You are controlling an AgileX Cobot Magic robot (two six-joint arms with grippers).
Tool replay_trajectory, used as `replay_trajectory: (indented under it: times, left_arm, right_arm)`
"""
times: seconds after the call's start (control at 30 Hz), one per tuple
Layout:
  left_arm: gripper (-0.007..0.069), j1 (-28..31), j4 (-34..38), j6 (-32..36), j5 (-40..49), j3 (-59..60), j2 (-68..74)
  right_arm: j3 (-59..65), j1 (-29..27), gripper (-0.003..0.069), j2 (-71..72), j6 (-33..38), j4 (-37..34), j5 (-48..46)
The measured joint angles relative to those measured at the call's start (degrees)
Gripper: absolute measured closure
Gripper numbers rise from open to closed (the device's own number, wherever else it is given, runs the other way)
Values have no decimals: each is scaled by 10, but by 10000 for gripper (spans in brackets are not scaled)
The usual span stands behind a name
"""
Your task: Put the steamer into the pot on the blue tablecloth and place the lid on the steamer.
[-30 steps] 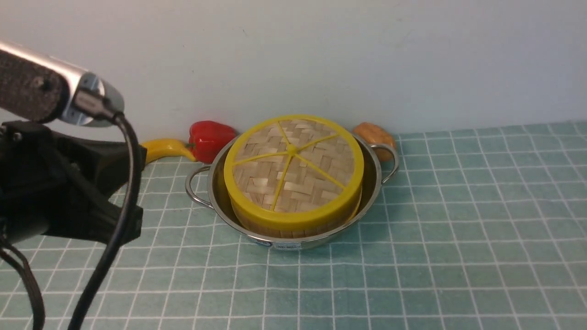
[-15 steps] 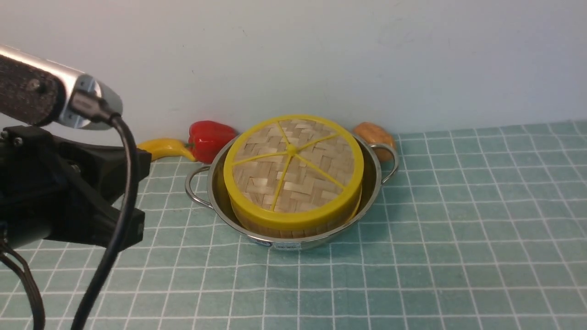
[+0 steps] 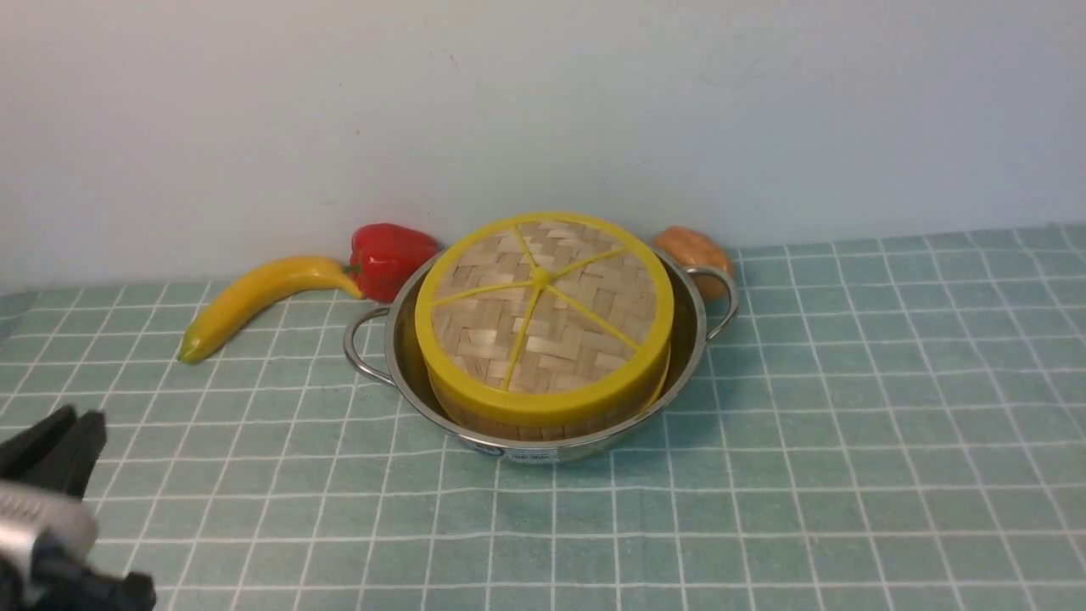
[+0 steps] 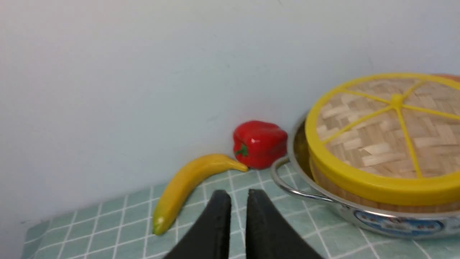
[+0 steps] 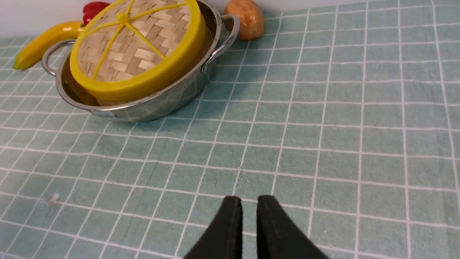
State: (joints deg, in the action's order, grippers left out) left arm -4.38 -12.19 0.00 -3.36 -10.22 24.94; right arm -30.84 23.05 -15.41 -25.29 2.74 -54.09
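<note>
The woven lid (image 3: 543, 310) with yellow rim and spokes sits on the bamboo steamer (image 3: 543, 420). The steamer stands inside the shiny pot (image 3: 691, 339) on the blue tablecloth (image 3: 848, 424). The steamer's contents are hidden under the lid. My left gripper (image 3: 59, 437) is well above the table at the front left corner, well away from the pot. In the left wrist view that gripper (image 4: 239, 201) shows a narrow gap with nothing in it, facing the pot's handle (image 4: 287, 185). My right gripper (image 5: 249, 212) hovers over bare cloth, narrowly open and empty, with the pot (image 5: 172, 97) far off.
A yellow banana (image 3: 254, 297) and a red pepper (image 3: 386, 255) lie behind the pot on its left, against the wall. A brown potato-like toy (image 3: 691, 250) lies behind its right handle. Cloth stretches to the right and front.
My left arm has dropped from high at the left to the lower left corner, uncovering the banana. Pot, steamer and lid have not moved.
</note>
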Motion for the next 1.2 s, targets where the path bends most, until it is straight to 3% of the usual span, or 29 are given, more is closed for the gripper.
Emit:
replay_trajectory:
  times: [0.17, 0.33, 0.43, 0.57, 1.1, 1.2]
  left_arm:
    - [539, 53, 1, -19, -40, 101, -161]
    - [536, 68, 1, -28, 46, 106, -244]
    - [529, 69, 5, -32, 132, 106, -249]
    - [529, 69, 7, -34, 173, 107, -249]
    - [507, 69, 9, -34, 184, 107, -250]
    - [496, 69, 9, -34, 184, 107, -250]
  right_arm:
    - [0, 0, 559, 0, -5, 0, 2]
    - [0, 0, 547, 0, -9, -1, 2]
    - [0, 0, 537, 0, -9, -1, 3]
    - [0, 0, 529, 0, -9, -1, 3]
    - [0, -2, 493, 2, -2, 4, 4]
    - [9, -51, 485, 20, 26, 40, 56]
